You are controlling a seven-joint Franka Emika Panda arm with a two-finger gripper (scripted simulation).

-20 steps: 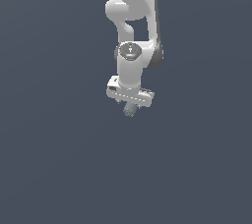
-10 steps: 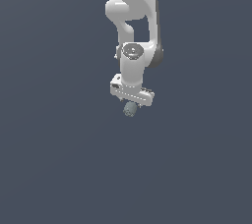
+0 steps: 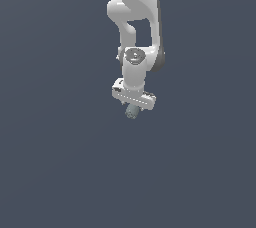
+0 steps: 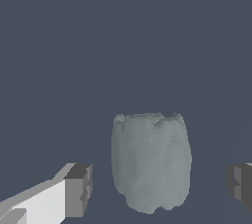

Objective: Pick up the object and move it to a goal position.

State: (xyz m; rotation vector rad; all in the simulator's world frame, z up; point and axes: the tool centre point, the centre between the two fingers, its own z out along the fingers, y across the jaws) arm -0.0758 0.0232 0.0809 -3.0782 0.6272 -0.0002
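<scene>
Nearest your wrist camera you see the gripper (image 4: 156,188) with its two dark finger pads, one finger (image 4: 78,190) on a white bar and the other finger (image 4: 241,184) at the frame's edge. The jaws stand open: there is a clear gap of grey background between each pad and the lump, so neither pad touches it.

Between those pads sits the lump (image 4: 150,161), a pale grey-teal thing with a bumpy, ridged surface. It lies nearer the white-barred finger than the other one, though apart from both. You cannot tell from this view whether it rests on the surface beyond.

Past the lump there is only the plain dark grey ground (image 4: 123,36), flat and unmarked.

In the exterior view you look at the white arm (image 3: 137,27) reaching down from the upper edge, with the gripper (image 3: 132,108) hanging at its lower end. The lump (image 3: 131,112) shows just under the gripper's white crossbar, a small teal spot narrower than the bar. The dark grey ground (image 3: 55,162) spreads all around the lump.
</scene>
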